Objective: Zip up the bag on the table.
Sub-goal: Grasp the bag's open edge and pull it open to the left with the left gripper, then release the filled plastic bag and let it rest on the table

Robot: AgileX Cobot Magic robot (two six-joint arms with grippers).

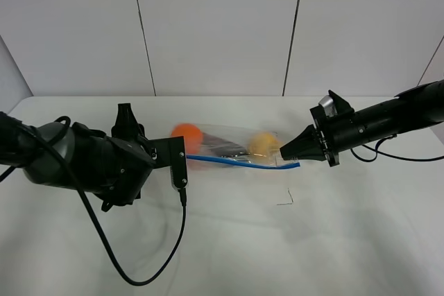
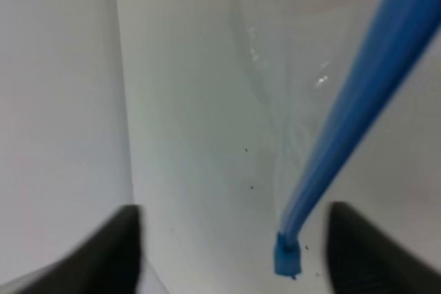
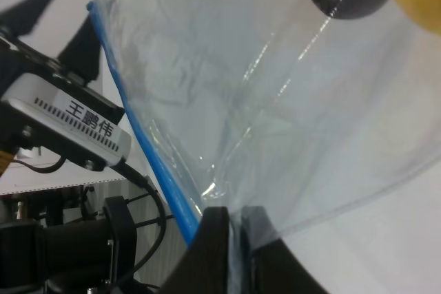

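Spanning the gap between the two arms, the bag [image 1: 232, 136] sits lengthwise over the middle of the table [image 1: 333, 240], towards the far side. It does not rest fully on the surface.

- Contents: an orange fruit [image 1: 187, 136] at the left end, a dark purple fruit [image 1: 222, 149] in the middle and a yellow fruit [image 1: 263, 145] near the right end, all visible through the clear plastic.
- Blue zipper strip [image 1: 239, 162]: runs along the near edge of the bag, drawn in an almost straight line from one gripper to the other.
- Right gripper [image 3: 234, 242]: fingers together, clamped on the clear plastic at the right corner of the bag, just beside the strip's end.
- Left gripper [image 2: 231, 256]: fingers [image 2: 117, 253] apart. The left end of the strip lies between them, closer to one finger, and no contact is visible in the left wrist view.
- Black cable [image 1: 139, 272]: hangs from the left arm and loops over the near part of the table.
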